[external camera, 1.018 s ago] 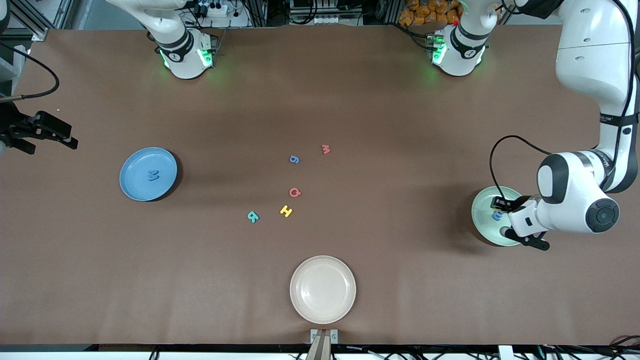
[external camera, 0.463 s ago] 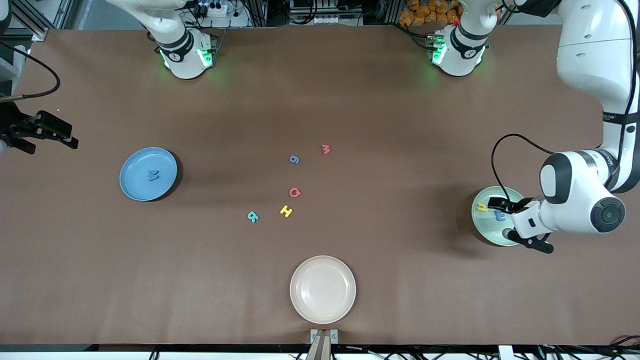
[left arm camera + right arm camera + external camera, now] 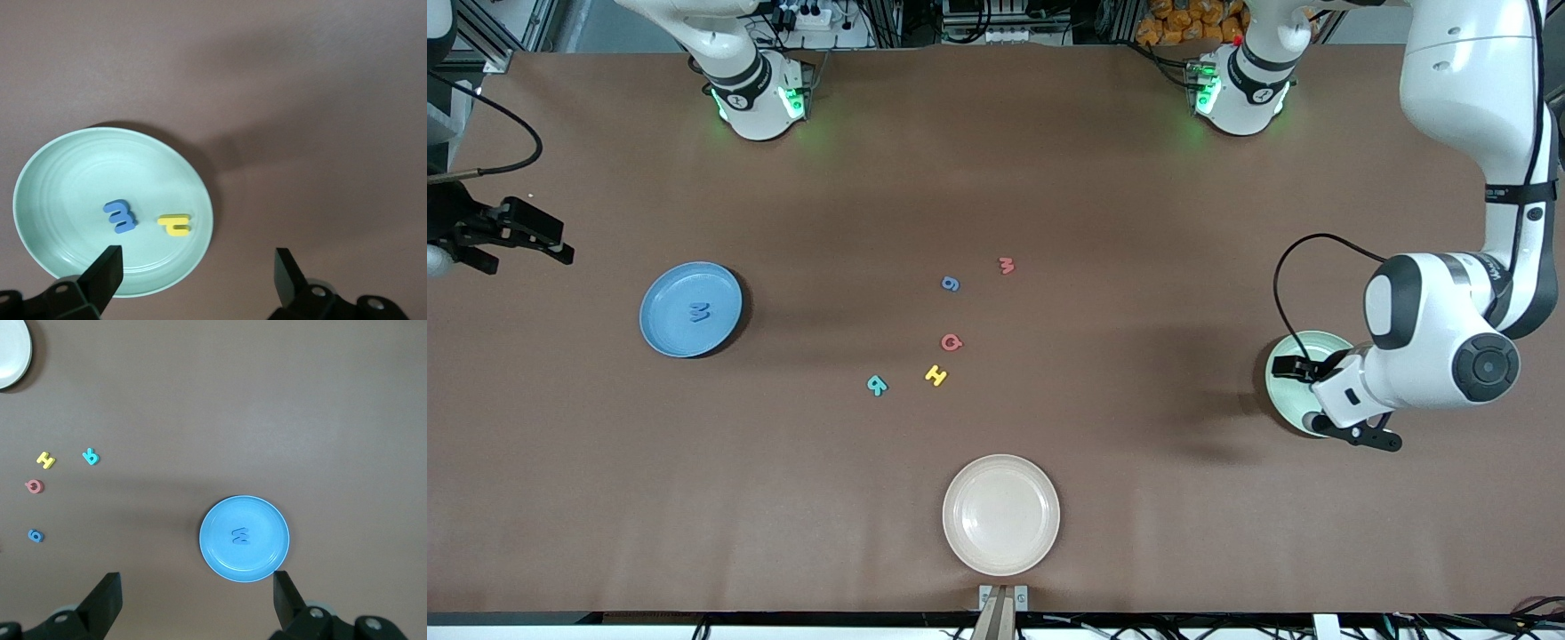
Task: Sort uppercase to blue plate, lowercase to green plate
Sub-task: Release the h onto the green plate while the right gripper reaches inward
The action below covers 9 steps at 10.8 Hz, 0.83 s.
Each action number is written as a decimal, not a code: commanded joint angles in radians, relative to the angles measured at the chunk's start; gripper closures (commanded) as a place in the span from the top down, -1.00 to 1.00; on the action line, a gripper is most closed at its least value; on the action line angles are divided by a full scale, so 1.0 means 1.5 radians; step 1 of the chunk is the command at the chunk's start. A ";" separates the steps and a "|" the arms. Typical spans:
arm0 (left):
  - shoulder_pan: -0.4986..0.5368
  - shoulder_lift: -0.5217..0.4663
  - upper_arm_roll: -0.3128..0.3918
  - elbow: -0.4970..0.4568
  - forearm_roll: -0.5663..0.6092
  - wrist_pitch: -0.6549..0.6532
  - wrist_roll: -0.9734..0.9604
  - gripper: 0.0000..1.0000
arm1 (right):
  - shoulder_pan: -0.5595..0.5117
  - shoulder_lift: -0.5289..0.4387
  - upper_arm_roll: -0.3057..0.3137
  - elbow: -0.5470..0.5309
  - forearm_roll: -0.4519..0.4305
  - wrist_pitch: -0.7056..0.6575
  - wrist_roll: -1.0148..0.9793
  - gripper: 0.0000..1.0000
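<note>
Green plate (image 3: pixel 47 173) has the blue e-like letter (image 3: pixel 121 217) and yellow hooked letter (image 3: pixel 175 225), so left gripper (image 3: pixel 193 277) hangs over it wide open, empty. Right gripper (image 3: pixel 193 600) waits open over the table's edge, blue plate (image 3: pixel 690 308) at its 4 o'clock in front view.

We count three plates: one blue plate (image 3: pixel 690 308), one green plate (image 3: pixel 112 210) and one beige plate (image 3: pixel 1001 514). We count eight foam letters. Two lie in the green plate under the left gripper (image 3: pixel 193 273): one blue letter (image 3: pixel 121 217) and one yellow letter (image 3: pixel 175 225). One blue M (image 3: pixel 699 311) lies in the blue plate. Five lie on the table: g (image 3: pixel 951 284), w (image 3: pixel 1007 265), Q (image 3: pixel 951 342), H (image 3: pixel 935 375), R (image 3: pixel 878 385).
</note>
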<state>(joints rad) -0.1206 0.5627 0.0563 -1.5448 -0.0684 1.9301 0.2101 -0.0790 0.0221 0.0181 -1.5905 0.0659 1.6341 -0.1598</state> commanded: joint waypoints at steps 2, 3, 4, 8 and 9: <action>-0.027 -0.025 -0.002 -0.002 0.006 -0.021 -0.090 1.00 | 0.009 -0.020 0.013 -0.017 -0.008 0.000 0.033 1.00; -0.030 -0.030 -0.006 -0.002 0.007 -0.021 -0.110 1.00 | 0.016 -0.018 0.030 -0.018 -0.010 0.001 0.069 1.00; -0.038 -0.034 -0.006 -0.002 0.007 -0.022 -0.123 1.00 | 0.028 -0.017 0.041 -0.020 -0.016 0.002 0.109 1.00; -0.038 -0.047 -0.007 -0.002 0.006 -0.031 -0.141 1.00 | 0.092 -0.010 0.098 -0.066 -0.017 0.055 0.305 1.00; -0.038 -0.058 -0.007 -0.002 0.006 -0.039 -0.149 1.00 | 0.109 -0.003 0.112 -0.082 -0.017 0.080 0.347 1.00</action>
<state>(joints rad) -0.1776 0.5174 0.0472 -1.5422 -0.0685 1.9043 0.0210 0.0602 0.0250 0.1600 -1.6598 0.0576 1.7015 0.2681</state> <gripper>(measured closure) 0.000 0.000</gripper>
